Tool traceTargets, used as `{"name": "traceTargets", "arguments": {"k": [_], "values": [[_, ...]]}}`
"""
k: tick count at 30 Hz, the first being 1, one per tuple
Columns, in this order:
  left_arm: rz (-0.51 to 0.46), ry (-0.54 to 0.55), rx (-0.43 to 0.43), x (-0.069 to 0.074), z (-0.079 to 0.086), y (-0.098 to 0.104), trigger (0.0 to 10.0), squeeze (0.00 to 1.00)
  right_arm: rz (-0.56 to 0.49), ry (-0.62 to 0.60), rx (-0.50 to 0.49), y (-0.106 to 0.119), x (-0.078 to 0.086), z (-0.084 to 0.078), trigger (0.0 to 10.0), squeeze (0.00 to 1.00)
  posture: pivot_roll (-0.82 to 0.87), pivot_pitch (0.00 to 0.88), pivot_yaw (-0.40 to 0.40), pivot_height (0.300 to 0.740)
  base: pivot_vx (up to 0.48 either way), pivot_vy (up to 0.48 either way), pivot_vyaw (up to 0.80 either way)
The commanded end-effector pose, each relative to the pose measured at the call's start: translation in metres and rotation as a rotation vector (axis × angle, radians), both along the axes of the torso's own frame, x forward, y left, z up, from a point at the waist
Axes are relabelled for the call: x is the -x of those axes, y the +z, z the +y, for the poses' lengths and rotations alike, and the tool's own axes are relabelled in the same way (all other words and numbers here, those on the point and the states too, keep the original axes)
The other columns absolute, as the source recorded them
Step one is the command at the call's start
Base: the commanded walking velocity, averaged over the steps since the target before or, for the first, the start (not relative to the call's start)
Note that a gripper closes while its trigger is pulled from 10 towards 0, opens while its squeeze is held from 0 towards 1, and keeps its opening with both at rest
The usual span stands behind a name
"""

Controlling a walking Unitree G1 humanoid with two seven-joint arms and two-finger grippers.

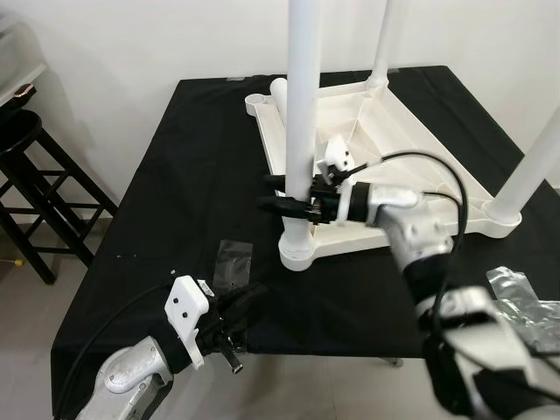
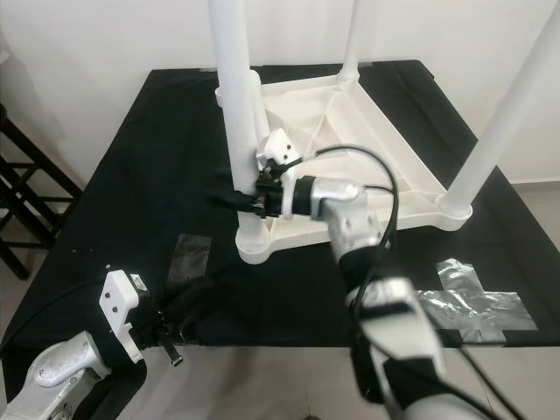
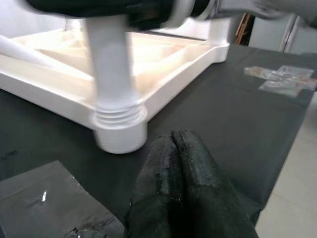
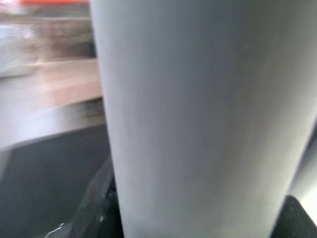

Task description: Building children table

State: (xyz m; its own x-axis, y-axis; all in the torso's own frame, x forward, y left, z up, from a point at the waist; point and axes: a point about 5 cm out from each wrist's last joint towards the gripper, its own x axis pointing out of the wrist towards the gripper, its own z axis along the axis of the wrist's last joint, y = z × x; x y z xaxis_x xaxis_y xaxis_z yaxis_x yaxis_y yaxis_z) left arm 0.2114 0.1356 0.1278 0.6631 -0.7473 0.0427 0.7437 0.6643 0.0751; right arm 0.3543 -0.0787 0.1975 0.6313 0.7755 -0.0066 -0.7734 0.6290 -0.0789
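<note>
A white plastic children's table (image 1: 385, 131) lies upside down on a black-covered worktable (image 1: 192, 157). Three white legs stand in its corner sockets. My right gripper (image 1: 284, 203) is shut on the near-left leg (image 1: 302, 105), a little above its threaded socket (image 1: 297, 249); the leg (image 4: 198, 119) spans the space between the fingers in the right wrist view. Another white tube (image 1: 280, 92) lies by the far-left corner. My left gripper (image 1: 241, 302) is held in the air near the worktable's front edge, its fingertips (image 3: 173, 144) pressed together and holding nothing, a short way in front of the socket (image 3: 119, 134).
A flat clear plastic bag (image 1: 234, 262) lies on the cloth beside my left gripper. Crumpled clear wrapping (image 2: 472, 293) sits at the front right. A black wooden stool (image 1: 26, 166) stands left of the worktable. A white wall is close behind.
</note>
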Motion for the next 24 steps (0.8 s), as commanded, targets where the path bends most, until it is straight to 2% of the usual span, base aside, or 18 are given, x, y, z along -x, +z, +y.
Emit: {"name": "traceTargets", "arguments": {"k": [1,2,3,4,6,9,12,13,14,15,20,21,24], "values": [[0.008,0.007,-0.001,0.002,0.002,-0.002,0.3,0.00,0.188,-0.400,0.051,-0.047,0.014,-0.006,0.0,0.00,0.03,0.133,0.011,0.740,0.000,0.000,0.00],[0.008,0.007,-0.001,0.002,0.002,-0.002,0.3,0.00,0.188,-0.400,0.051,-0.047,0.014,-0.006,0.0,0.00,0.03,0.133,0.011,0.740,0.000,0.000,0.00],[0.008,0.005,-0.004,0.002,0.003,-0.002,0.2,0.00,0.220,-0.484,0.030,-0.052,0.025,-0.004,0.0,0.00,0.02,0.123,0.021,0.740,0.000,0.000,0.00],[0.009,0.005,-0.005,0.001,0.003,-0.002,0.3,0.00,0.209,-0.495,0.014,-0.049,0.030,-0.001,0.0,0.00,0.01,0.120,0.030,0.740,0.000,0.000,0.00],[0.009,0.006,-0.005,0.001,0.003,-0.002,0.3,0.00,0.194,-0.488,0.009,-0.047,0.031,0.000,0.0,0.00,0.01,0.120,0.030,0.740,0.000,0.000,0.00],[0.012,0.003,-0.002,0.000,0.003,-0.003,0.2,0.00,0.131,-0.514,0.026,-0.040,0.024,-0.005,0.0,0.00,0.01,0.116,0.032,0.740,0.000,0.000,0.00],[0.011,0.004,-0.002,-0.001,0.003,-0.003,0.2,0.00,0.134,-0.502,0.031,-0.041,0.024,-0.005,0.0,0.00,0.01,0.115,0.028,0.740,0.000,0.000,0.00],[0.011,0.006,-0.001,-0.001,0.003,-0.003,0.2,0.00,0.135,-0.481,0.038,-0.041,0.025,-0.004,1.4,0.00,0.01,0.114,0.029,0.740,0.000,0.000,0.00],[0.011,0.006,-0.001,-0.001,0.003,-0.003,0.2,0.00,0.135,-0.481,0.038,-0.041,0.025,-0.004,1.4,0.00,0.01,0.114,0.029,0.740,0.000,0.000,0.00],[0.010,0.008,0.001,-0.001,0.004,-0.002,0.2,0.00,0.136,-0.477,0.043,-0.039,0.025,-0.004,10.0,0.00,0.00,0.113,0.030,0.740,0.000,0.000,0.00],[0.008,0.011,0.003,-0.002,0.004,-0.002,0.2,0.00,0.130,-0.438,0.009,-0.029,0.027,0.001,10.0,0.00,0.00,0.112,0.030,0.740,0.000,0.000,0.00],[0.009,0.010,0.002,-0.002,0.003,-0.002,0.2,0.00,0.123,-0.385,-0.010,-0.022,0.028,0.006,10.0,1.00,0.01,0.111,0.033,0.740,0.000,0.000,0.00],[0.010,0.004,0.002,-0.002,0.002,-0.002,0.2,0.00,0.055,-0.182,-0.049,0.002,0.023,0.012,10.0,1.00,0.01,0.111,0.033,0.740,0.000,0.000,0.00]]}}
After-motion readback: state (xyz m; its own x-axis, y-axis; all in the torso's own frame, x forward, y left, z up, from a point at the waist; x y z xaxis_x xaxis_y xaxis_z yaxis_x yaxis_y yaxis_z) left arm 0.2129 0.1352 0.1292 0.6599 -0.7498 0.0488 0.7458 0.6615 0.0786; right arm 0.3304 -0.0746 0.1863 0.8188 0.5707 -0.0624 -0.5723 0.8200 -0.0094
